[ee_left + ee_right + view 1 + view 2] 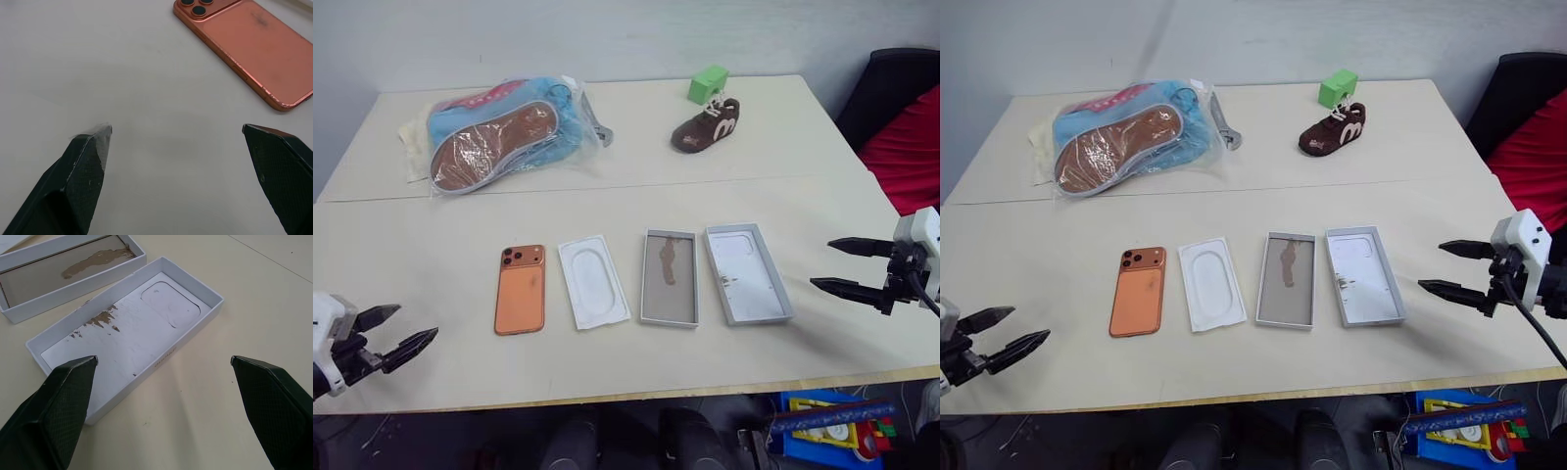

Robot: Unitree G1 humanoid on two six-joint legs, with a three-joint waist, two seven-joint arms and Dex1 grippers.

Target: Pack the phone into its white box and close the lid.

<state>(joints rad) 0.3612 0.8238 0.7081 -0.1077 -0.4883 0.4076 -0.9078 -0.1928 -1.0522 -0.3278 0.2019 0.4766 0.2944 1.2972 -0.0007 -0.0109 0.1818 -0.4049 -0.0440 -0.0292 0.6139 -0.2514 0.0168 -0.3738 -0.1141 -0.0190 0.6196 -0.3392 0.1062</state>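
The orange phone (pixel 520 289) lies back-up on the table, camera cluster at its far end. To its right lie a thin white plastic insert (pixel 593 281), then the white box (pixel 670 277) with a brownish stained floor, then the lid (pixel 747 273), open side up with a white floor. My left gripper (pixel 405 331) hovers open near the table's front left edge, short of the phone (pixel 247 45). My right gripper (pixel 832 265) stands open to the right of the lid (pixel 132 333), nothing between its fingers.
At the back of the table are a plastic bag holding a sandal and blue cloth (pixel 504 132), a small brown shoe (pixel 706 125) and a green block (pixel 708 83). A black and red seat (pixel 901 117) stands to the right. Toys (pixel 832 421) lie below the front edge.
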